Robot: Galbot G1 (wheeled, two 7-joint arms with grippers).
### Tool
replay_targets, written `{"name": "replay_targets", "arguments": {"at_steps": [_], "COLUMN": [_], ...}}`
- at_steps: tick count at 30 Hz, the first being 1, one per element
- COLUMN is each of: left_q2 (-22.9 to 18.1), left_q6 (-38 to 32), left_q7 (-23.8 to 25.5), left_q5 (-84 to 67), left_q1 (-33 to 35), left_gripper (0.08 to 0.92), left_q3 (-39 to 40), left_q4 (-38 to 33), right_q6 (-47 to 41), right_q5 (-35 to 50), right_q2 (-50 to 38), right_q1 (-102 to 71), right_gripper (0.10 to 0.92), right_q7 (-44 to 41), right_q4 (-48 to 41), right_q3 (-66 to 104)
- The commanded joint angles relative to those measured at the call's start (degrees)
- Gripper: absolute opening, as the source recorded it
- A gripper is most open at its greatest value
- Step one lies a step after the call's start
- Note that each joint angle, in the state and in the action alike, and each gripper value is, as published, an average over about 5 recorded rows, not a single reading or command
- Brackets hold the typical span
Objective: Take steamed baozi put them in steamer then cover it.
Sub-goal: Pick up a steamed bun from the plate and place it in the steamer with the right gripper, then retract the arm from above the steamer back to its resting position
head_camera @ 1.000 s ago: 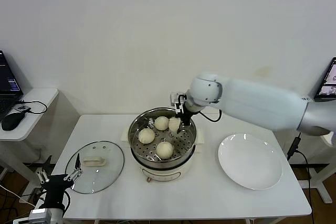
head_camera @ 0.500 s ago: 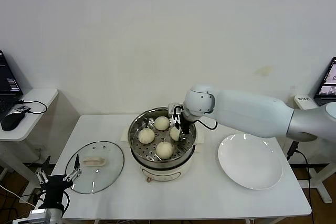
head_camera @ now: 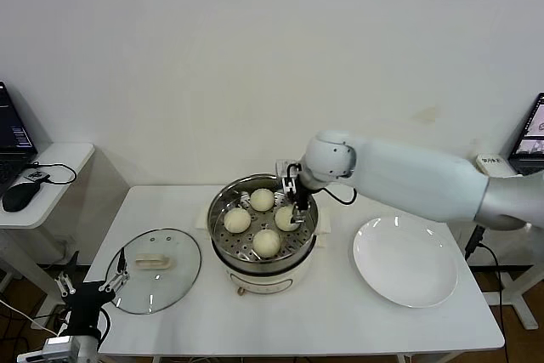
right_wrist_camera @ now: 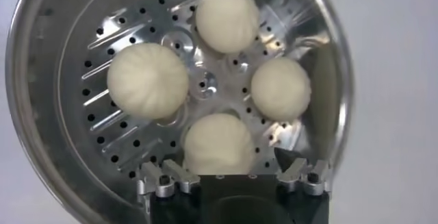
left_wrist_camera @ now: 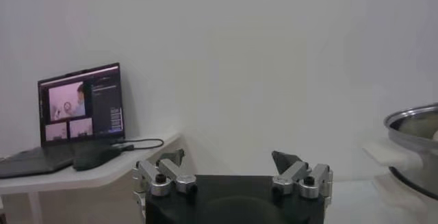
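Four steamed baozi (right_wrist_camera: 228, 18) (right_wrist_camera: 147, 81) (right_wrist_camera: 280, 88) (right_wrist_camera: 219, 143), one steel steamer (head_camera: 223, 210), one glass cover (head_camera: 154, 269), one white plate (head_camera: 405, 261), two laptops (head_camera: 14, 140) (head_camera: 532, 132), one mouse (head_camera: 16, 196)

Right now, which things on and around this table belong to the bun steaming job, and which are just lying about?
Part of the job:
- four steamed baozi, all in the basket
- steamer
- glass cover, flat on the table, not yet on
- right tool, over the basket
- left tool, waiting near the cover

Lying about:
- white plate, nothing on it
- laptop
- mouse
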Motion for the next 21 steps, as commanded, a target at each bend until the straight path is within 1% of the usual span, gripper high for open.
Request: {"name": "replay_targets", "arguments": {"at_steps": [1, 4, 7, 9, 12, 14, 16, 18, 21], "left_q2": [0.2, 0.3, 0.4, 0.4, 0.4, 0.3, 0.3, 0.3, 0.3], "left_q6": [0.0, 0.0, 0.0, 0.0, 0.2, 0.2, 0.1, 0.0, -0.3], "left_q7": [0.1, 0.2, 0.2, 0.2, 0.0, -0.1, -0.3, -0.4, -0.6], "left_q5": [-0.4, -0.6, -0.6, -0.5, -0.3, 0.0, 0.5, 1.1, 2.6], "left_q1": [0.0, -0.2, -0.5, -0.5, -0.5, -0.6, -0.7, -0.9, -1.3], "left_gripper": [0.823, 0.823, 0.823, 0.823, 0.823, 0.823, 0.823, 0.823, 0.823], "left_q3": [-0.1, -0.2, -0.2, -0.1, 0.1, 0.3, 0.5, 1.0, 1.9], "left_q4": [-0.1, 0.0, 0.2, 0.3, 0.7, 1.0, 1.5, 2.0, 3.1], "right_q6": [-0.8, 1.6, 8.0, 13.1, 20.0, 23.7, 27.8, 33.1, 41.4], "right_q5": [6.1, 12.8, 17.5, 17.2, 12.1, 7.7, 3.1, -1.5, -7.9], "right_q2": [-11.4, -17.9, -25.1, -28.5, -30.3, -28.7, -24.3, -17.7, -6.8], "right_q1": [-1.6, -7.6, -19.7, -30.4, -50.6, -65.4, -78.2, -87.6, -96.1], "right_gripper": [0.823, 0.823, 0.823, 0.823, 0.823, 0.823, 0.823, 0.823, 0.823], "right_q7": [7.3, 16.8, 28.1, 33.4, 37.0, 38.4, 39.0, 39.0, 38.1], "right_q4": [9.1, 13.6, 17.9, 20.3, 22.7, 23.9, 24.8, 24.9, 23.7], "right_q3": [8.4, 14.1, 24.2, 32.8, 50.8, 64.8, 77.3, 87.2, 97.2]}}
